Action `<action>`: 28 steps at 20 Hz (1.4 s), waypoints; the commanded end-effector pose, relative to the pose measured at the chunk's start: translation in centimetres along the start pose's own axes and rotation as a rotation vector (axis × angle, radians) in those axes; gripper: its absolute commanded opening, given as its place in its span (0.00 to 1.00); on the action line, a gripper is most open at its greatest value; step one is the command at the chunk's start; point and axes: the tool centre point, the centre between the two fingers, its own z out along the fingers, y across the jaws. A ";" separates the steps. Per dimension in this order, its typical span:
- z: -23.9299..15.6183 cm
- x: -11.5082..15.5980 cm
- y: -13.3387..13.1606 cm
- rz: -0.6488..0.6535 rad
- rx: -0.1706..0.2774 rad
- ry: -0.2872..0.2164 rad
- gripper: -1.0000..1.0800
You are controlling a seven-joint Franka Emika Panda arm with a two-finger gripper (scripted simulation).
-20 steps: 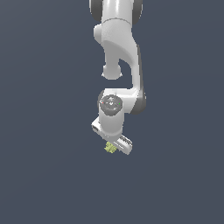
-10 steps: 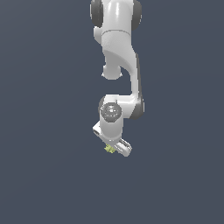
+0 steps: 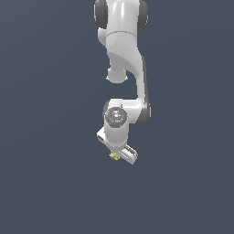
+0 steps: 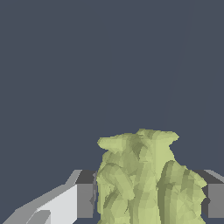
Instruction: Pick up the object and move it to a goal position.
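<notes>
- Wrist view shows the gripper point(image 4: 146, 201) closed onto the object point(image 4: 146, 179) — a dark finger pad point(image 4: 85, 200) presses one flank and a second pad sits against the opposite flank, with the lumpy yellow-green chunk filling the gap between them.
- The object stands up past the fingertips in that view, its bumpy top narrower than the part pinched between the pads.
- Seen from the exterior view, the gripper point(image 3: 117, 154) points downward and slants toward the exterior view's right; only a small yellow-green scrap of the object point(image 3: 114, 156) peeks out at its lower edge, on the exterior view's left side of the white finger bar.
- Above the hand sits the round wrist joint point(image 3: 116, 117), and the white arm point(image 3: 123, 50) rises from it to the top of the exterior view.
- Around arm and object there is only a plain dark blue-grey background point(image 3: 45, 137) — whether the object touches any surface cannot be told.
</notes>
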 end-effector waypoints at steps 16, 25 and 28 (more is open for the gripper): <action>-6.1 -0.1 1.7 0.000 0.001 0.000 0.00; -15.9 -0.2 4.3 0.001 0.001 -0.001 0.00; -19.4 -0.3 5.3 0.001 0.001 -0.001 0.00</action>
